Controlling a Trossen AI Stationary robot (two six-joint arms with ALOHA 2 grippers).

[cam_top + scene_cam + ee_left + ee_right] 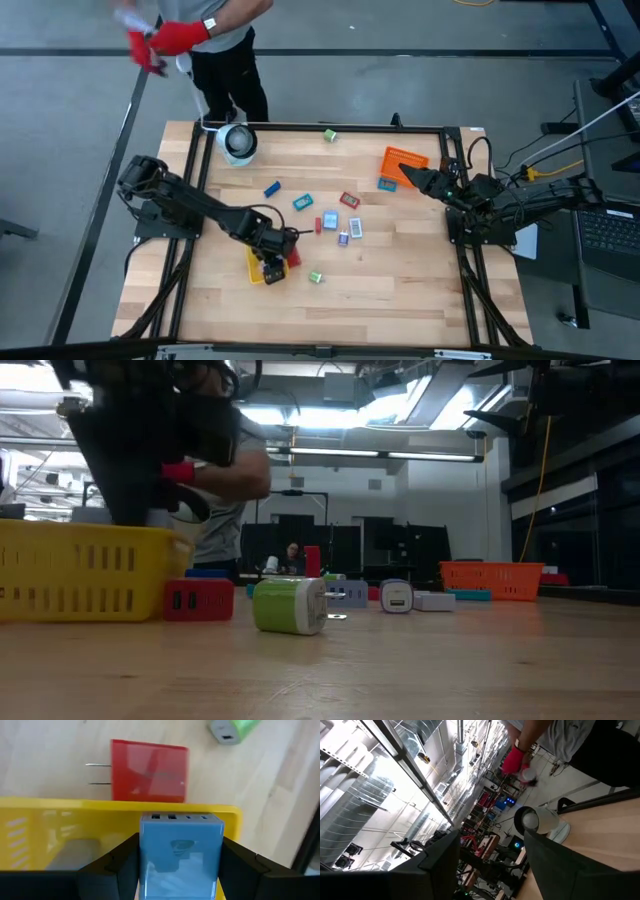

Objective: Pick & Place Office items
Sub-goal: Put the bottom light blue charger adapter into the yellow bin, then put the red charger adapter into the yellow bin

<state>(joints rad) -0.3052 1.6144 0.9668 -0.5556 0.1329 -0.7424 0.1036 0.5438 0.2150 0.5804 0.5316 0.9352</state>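
Light blue charger block [181, 855] pinched between the left gripper [180, 865] fingers, port face pointing away from the wrist, held over the yellow tray [60, 820], red charger [149, 771] just beyond the tray rim, prongs sideways, right gripper [492, 865] parted, empty, above the orange tray [405, 163].

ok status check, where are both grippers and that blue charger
Left gripper shut on blue charger, over yellow tray. Right gripper open, empty, by orange tray. Red charger lies just beyond the yellow tray.
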